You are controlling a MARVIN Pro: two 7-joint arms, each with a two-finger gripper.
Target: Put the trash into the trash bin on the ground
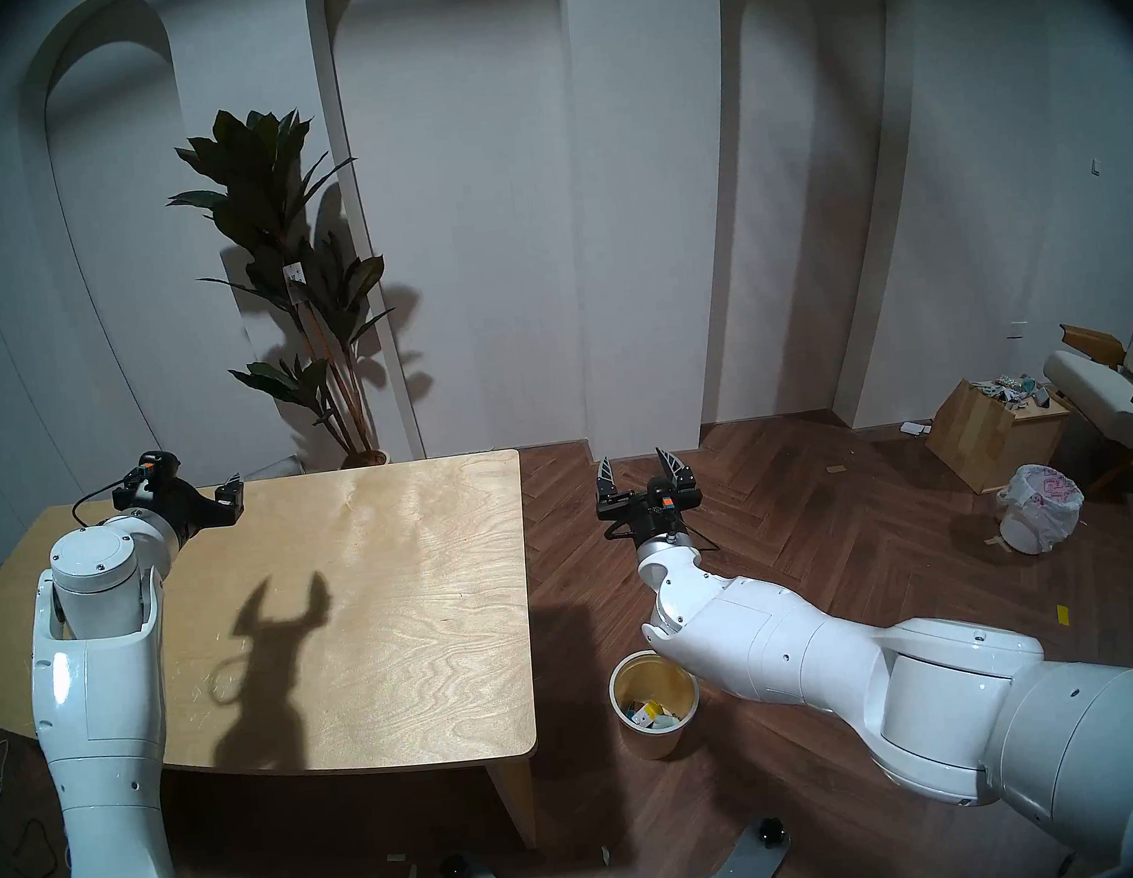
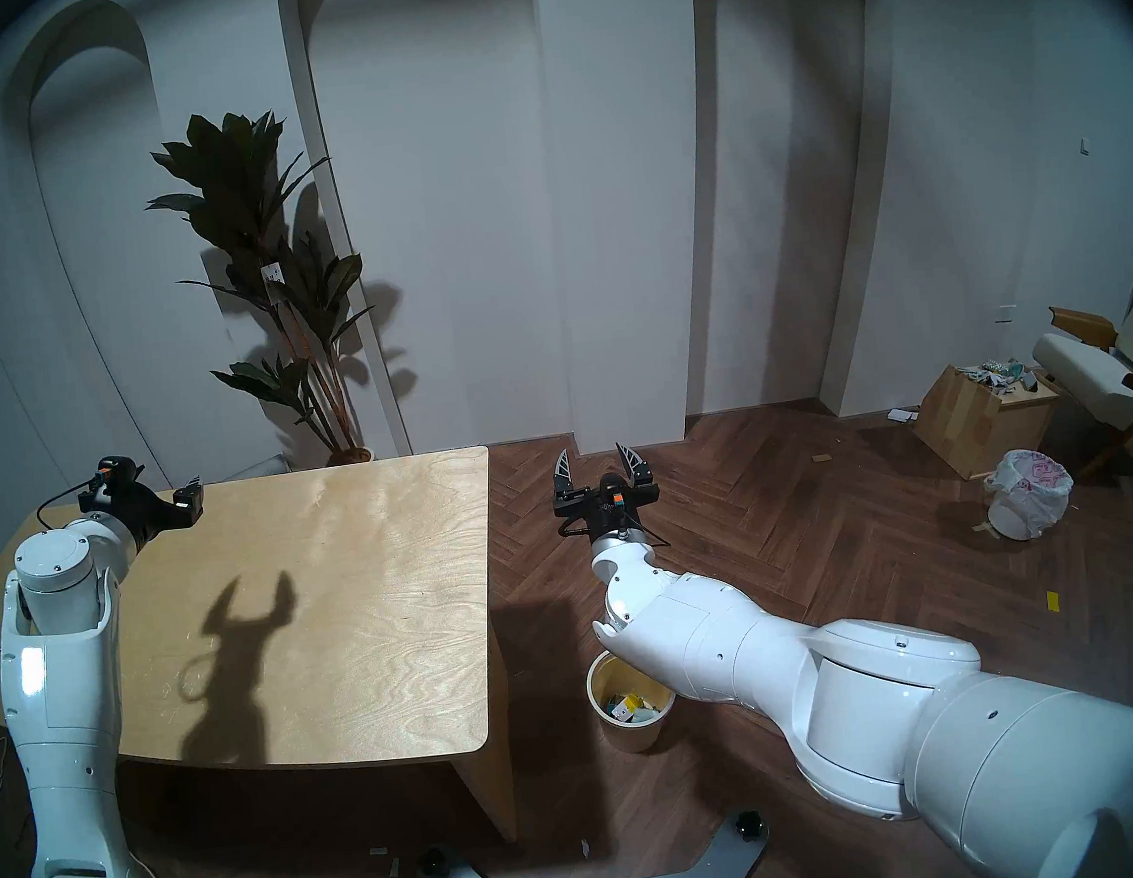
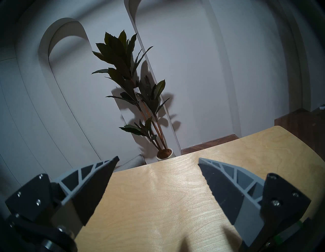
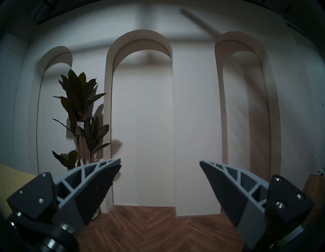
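Item, trash bin (image 1: pixel 655 706): we record a small round cream-yellow cylinder with a thick pale rim, standing on the floor just off the near right corner of the worktop (image 1: pixel 373 605).

Contents, trash (image 1: pixel 654 714): small packages lie at the bottom of the bin. We make out yellow, white and teal patches; individual pieces are too small to tell apart, and the right forearm hides part of the opening.

Worktop: pale plywood, beside the bin. We see no package on it, only shadow of an arm.

Right end effector (image 1: pixel 643 472): past the bin toward the wall, above the floor, fingers spread wide apart with nothing between them.

Left end effector (image 3: pixel 158 162): across the worktop from the bin, over its far left corner, fingers likewise apart and empty.

Farther from the bin: potted plant (image 1: pixel 292 275) behind the worktop.

Status, as we judge it: deposit appears complete; what is left seems only to be bringing the arms back.
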